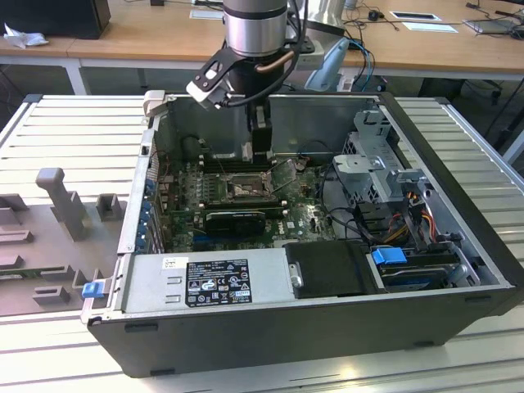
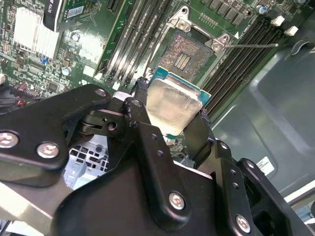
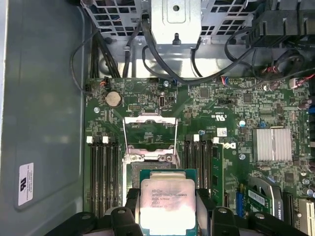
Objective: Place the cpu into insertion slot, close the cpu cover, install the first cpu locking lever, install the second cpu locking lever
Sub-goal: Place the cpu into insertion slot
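Exterior view: the scene is lit evenly and diffusely, and the case [image 1: 327,332] interior is left in shadow. Both wrist views: glare is thrown from the cpu [image 2: 172,105] [image 3: 167,206]; the heatsink [image 2: 34,32] [image 3: 271,144] is overexposed only in the second.

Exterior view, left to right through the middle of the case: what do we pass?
grey fixture block → insertion slot → raised cpu cover → metal drive cage. The gripper, shut on the cpu, overlaps the slot, so it is left out.
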Tool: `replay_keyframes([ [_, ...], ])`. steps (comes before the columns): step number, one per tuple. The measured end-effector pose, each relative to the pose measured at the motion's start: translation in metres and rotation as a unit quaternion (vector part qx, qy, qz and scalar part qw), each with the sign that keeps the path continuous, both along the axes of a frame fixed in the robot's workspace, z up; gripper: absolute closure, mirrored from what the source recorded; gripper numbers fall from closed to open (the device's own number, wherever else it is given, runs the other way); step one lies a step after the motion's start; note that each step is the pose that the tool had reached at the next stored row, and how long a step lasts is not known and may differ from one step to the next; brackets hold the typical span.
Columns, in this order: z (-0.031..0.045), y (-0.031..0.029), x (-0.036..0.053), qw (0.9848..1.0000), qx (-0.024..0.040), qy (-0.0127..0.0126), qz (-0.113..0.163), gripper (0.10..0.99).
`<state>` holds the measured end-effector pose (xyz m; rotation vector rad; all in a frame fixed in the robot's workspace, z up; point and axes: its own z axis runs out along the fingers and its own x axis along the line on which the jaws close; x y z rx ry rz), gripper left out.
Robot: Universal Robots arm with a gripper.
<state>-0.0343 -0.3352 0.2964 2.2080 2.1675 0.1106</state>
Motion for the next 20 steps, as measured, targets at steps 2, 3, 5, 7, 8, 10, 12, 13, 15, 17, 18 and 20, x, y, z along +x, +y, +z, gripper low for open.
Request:
replay_keyframes([
  [2,-0.0008,0.0000,0.0000,1.0000,0.0000,0.0000,-0.003,0.545],
  [3,-0.0012,0.0000,-0.0001,1.0000,0.0000,0.0000,-0.005,0.545],
  [5,-0.0025,0.0000,-0.0002,0.9999,0.0000,0.0000,-0.010,0.545],
  [7,-0.0035,0.0000,-0.0003,0.9999,0.0000,0.0000,-0.014,0.545],
  [8,-0.0043,0.0000,-0.0004,0.9999,0.0000,0.0000,-0.017,0.545],
  [10,-0.0056,0.0000,-0.0004,0.9998,0.0000,0.0001,-0.020,0.545],
  [12,-0.0066,0.0000,-0.0004,0.9997,0.0000,0.0001,-0.024,0.545],
  [13,-0.0070,0.0001,-0.0005,0.9997,0.0000,0.0001,-0.026,0.545],
  [15,-0.0121,0.0021,-0.0009,0.9996,0.0000,0.0004,-0.030,0.545],
  [17,-0.0185,0.0030,-0.0017,0.9998,0.0000,0.0004,-0.020,0.545],
  [18,-0.0211,0.0030,-0.0022,1.0000,-0.0001,0.0004,-0.009,0.545],
  [20,-0.0238,0.0030,-0.0023,1.0000,0.0000,0.0004,-0.001,0.545],
])
